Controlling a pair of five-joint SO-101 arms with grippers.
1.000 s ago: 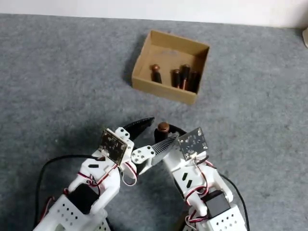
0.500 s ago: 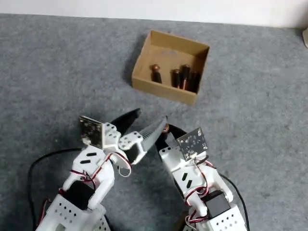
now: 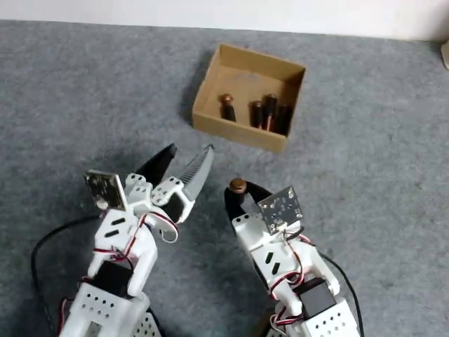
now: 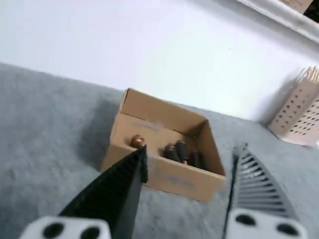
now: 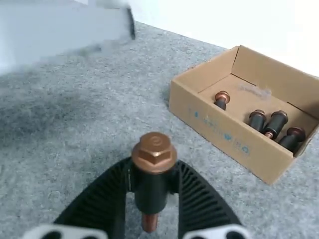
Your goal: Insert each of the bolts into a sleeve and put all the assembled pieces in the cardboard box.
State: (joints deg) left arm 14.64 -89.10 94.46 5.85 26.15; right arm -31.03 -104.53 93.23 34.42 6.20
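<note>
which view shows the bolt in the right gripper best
Right wrist view: the bolt stands close, upright in its sleeve, in the right gripper. The high view gives its copper head; the left wrist view faces the cardboard box.

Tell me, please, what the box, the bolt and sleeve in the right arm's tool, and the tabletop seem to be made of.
Box: plain brown cardboard, matte, with thin folded walls. Bolt: metal, probably copper-plated, given its shiny reddish hex head. Sleeve: dark, dull, maybe rubber or blackened metal; cannot tell. Tabletop: grey felt or carpet, fuzzy texture.
</note>
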